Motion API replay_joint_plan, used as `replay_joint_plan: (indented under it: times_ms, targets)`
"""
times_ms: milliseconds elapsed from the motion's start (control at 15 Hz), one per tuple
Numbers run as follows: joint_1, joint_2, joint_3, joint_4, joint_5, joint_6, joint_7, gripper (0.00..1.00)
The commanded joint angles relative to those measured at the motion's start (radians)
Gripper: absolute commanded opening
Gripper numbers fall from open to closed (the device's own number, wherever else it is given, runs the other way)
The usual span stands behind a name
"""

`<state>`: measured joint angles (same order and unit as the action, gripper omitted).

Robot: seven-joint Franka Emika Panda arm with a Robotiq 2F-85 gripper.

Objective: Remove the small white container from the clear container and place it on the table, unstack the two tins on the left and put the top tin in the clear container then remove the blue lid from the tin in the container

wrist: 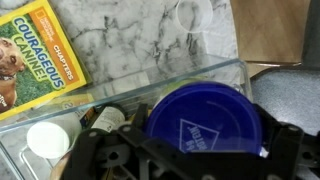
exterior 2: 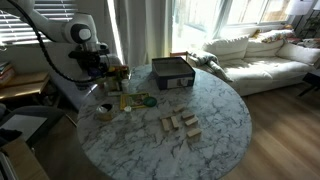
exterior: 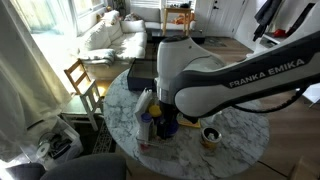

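My fingers [wrist: 284,150] stand wide apart in the wrist view, dark on either side of the blue lid [wrist: 205,118], which fills the space between them. One finger looks to meet the lid's edge. My own linkage hides the pads, so I cannot tell whether I grip the top tin beneath the lid.

The lid is round, flat and deep blue, with a faint raised emblem in the middle. Of the tin's gold side I see nothing from here.

The wrist view shows most clearly what lies close by. A yellow book [wrist: 35,50] lies flat on the table [wrist: 130,30]. A straight see-through wall [wrist: 150,85] crosses below the book. A small white container [wrist: 45,140] sits at my left. Beside it is a round pale-topped thing [wrist: 105,118] that I cannot name for sure. At the top edge a round clear rim rests on the marble, outside the clear container [wrist: 190,14].

In an exterior view my gripper [exterior: 165,115] hangs low over the table with blue [exterior: 166,125] under it. A lidless tin [exterior: 210,135] stands apart. In an exterior view a dark box [exterior 2: 172,72] and wooden blocks [exterior 2: 180,125] show, well away from me [exterior 2: 103,78].
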<state>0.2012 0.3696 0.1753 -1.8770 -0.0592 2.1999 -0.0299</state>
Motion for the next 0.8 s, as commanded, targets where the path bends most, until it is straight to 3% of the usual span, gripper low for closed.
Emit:
replay_joint_plan:
  times_ms: [0,600,667,733]
  targets:
    - [0.017,0.032,-0.008,0.022,-0.033,0.002,-0.001,0.73]
    - [0.03,0.065,-0.014,0.038,-0.06,0.002,0.01,0.73]
    - [0.03,0.066,-0.015,0.039,-0.062,0.003,0.011,0.86]
    - [0.031,0.067,-0.016,0.039,-0.064,0.003,0.012,0.88]
